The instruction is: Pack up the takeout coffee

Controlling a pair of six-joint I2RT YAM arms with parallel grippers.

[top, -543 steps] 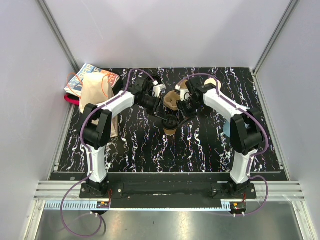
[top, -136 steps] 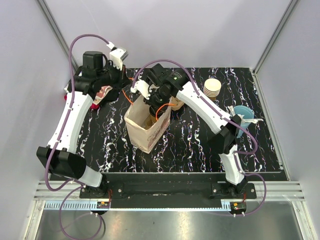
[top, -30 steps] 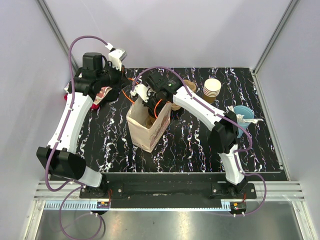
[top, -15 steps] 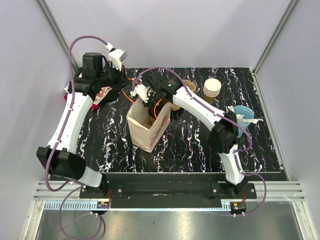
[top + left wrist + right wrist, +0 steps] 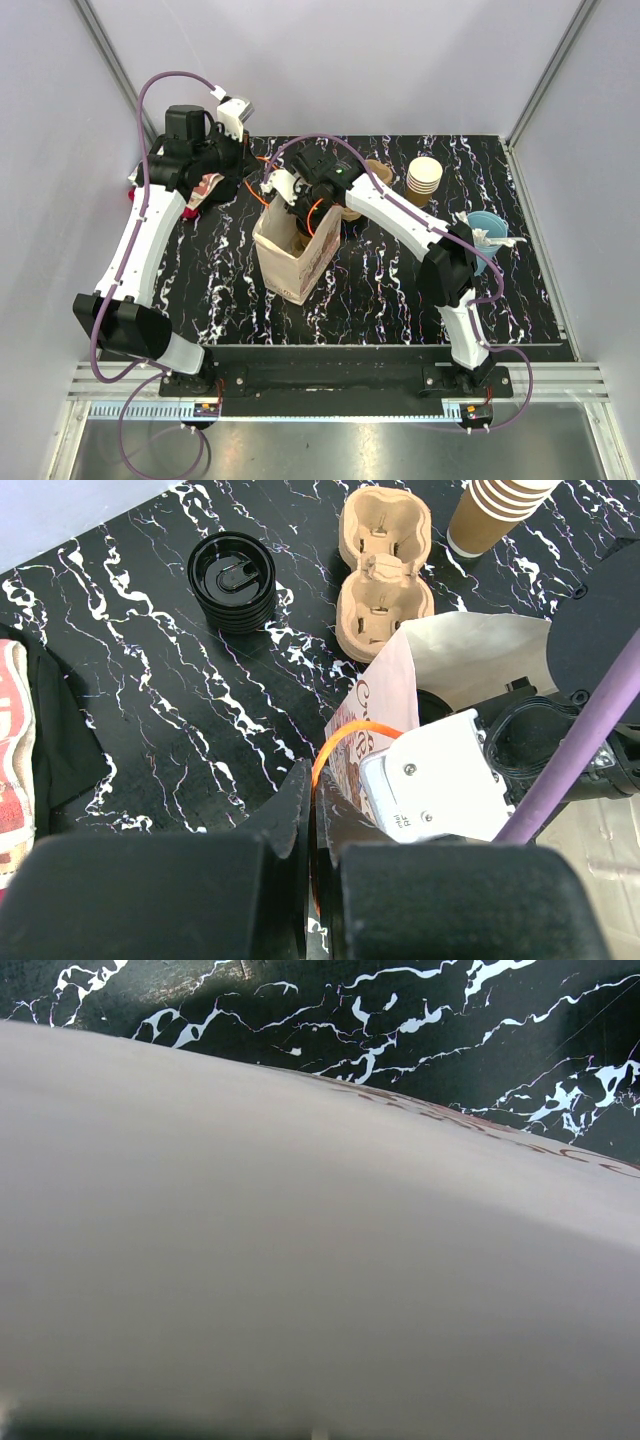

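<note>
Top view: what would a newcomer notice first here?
The open brown paper bag stands in the middle of the black marbled tabletop, with the right arm reaching down into its mouth. Next comes the left arm, raised high at the far left. The left gripper has its jaws shut on the bag's orange loop handle.

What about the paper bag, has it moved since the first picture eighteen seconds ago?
Yes. The paper bag has moved right, from the table's far-left corner toward the middle, closer to the stack of cups, and now stands open.
</note>
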